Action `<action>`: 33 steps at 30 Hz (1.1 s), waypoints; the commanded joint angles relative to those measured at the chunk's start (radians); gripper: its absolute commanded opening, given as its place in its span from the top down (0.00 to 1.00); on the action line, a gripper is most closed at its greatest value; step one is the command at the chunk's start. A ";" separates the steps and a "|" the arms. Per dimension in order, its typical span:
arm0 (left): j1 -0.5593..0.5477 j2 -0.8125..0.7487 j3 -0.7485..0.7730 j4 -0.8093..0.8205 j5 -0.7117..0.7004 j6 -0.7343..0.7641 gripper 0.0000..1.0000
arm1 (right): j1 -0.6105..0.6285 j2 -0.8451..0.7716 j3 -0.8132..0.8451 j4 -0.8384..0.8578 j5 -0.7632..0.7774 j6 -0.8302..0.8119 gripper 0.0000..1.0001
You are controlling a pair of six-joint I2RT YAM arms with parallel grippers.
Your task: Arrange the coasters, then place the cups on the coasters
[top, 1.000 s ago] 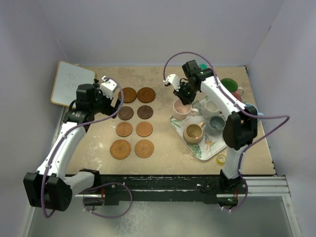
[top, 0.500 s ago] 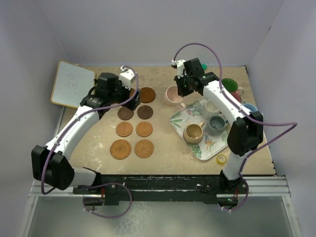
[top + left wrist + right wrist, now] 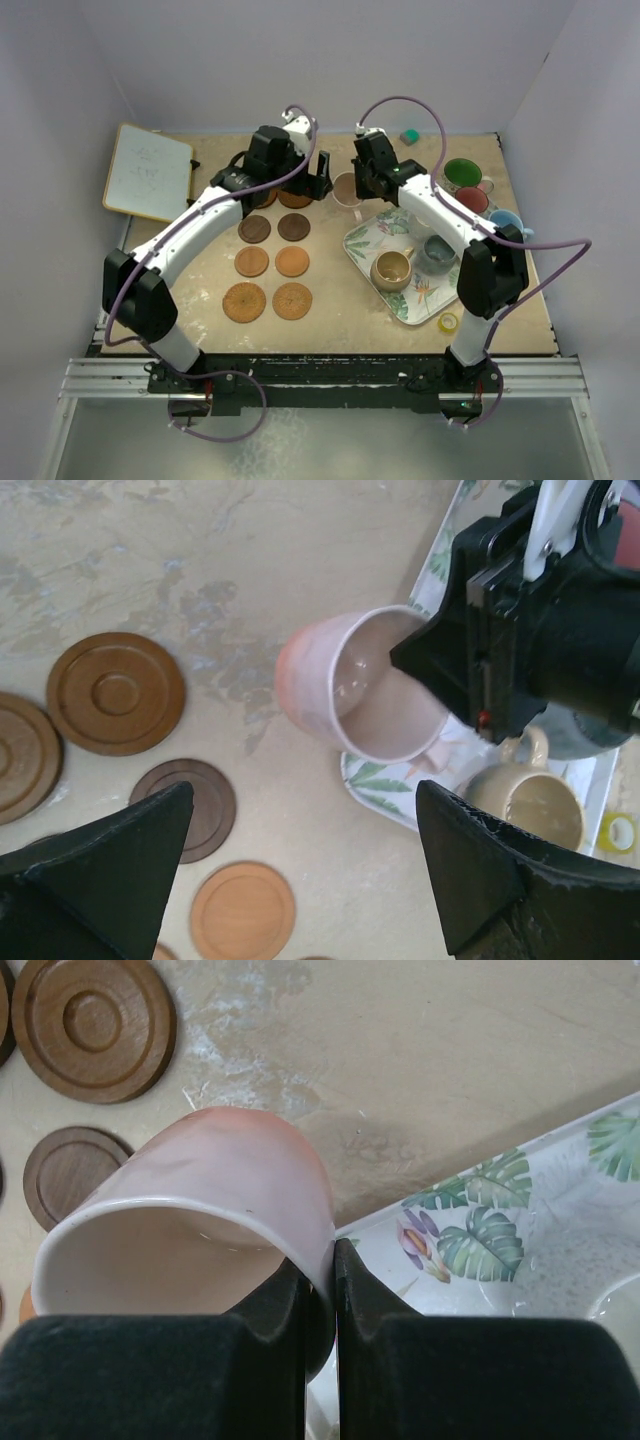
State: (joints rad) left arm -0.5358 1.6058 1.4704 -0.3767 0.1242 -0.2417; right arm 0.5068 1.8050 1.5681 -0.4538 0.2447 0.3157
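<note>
My right gripper (image 3: 360, 187) (image 3: 335, 1260) is shut on the rim of the pink cup (image 3: 346, 189) (image 3: 200, 1195) (image 3: 345, 700), which hangs tilted above the table, left of the tray. Just left of that cup is my left gripper (image 3: 316, 180) (image 3: 305, 792), open and empty. The coasters lie in two columns; the nearer ones (image 3: 254, 229) (image 3: 292, 262) (image 3: 244, 302) show fully, and the far pair (image 3: 296, 199) is partly under the left arm. A tan cup (image 3: 391, 270) (image 3: 525, 818) and a grey cup (image 3: 438, 250) stand on the tray. Green (image 3: 462, 174), red (image 3: 473, 200) and light blue (image 3: 506, 219) cups stand at the right.
The leaf-patterned tray (image 3: 412, 303) (image 3: 520, 1250) lies right of centre. A small yellow tape roll (image 3: 448, 322) sits by its near corner. A whiteboard (image 3: 148, 172) lies at the far left and a small green block (image 3: 409, 135) by the back wall.
The right gripper has carried the pink cup off the tray, up and to the left. The left arm has swung right across the far coasters to just beside that cup.
</note>
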 commanded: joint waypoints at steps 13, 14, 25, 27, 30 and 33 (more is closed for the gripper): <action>-0.061 0.231 0.223 0.000 -0.138 -0.215 0.31 | 0.024 -0.098 0.047 0.002 0.177 0.244 1.00; -0.061 0.246 0.231 0.001 -0.134 -0.219 0.31 | 0.024 -0.098 0.047 0.000 0.177 0.249 1.00; -0.069 0.382 0.297 -0.008 -0.111 -0.260 0.46 | 0.026 -0.091 0.055 -0.017 0.165 0.268 1.00; -0.073 0.403 0.315 -0.015 -0.103 -0.267 0.51 | 0.028 -0.091 0.055 -0.015 0.169 0.270 1.00; -0.074 0.428 0.334 -0.020 -0.092 -0.273 0.59 | 0.036 -0.084 0.068 -0.020 0.177 0.266 1.00; -0.075 0.443 0.348 -0.024 -0.077 -0.275 0.69 | 0.042 -0.082 0.070 -0.022 0.174 0.264 1.00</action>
State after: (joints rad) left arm -0.6159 2.0335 1.7641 -0.4076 0.0376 -0.4927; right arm 0.5323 1.7966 1.5692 -0.5240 0.3950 0.5514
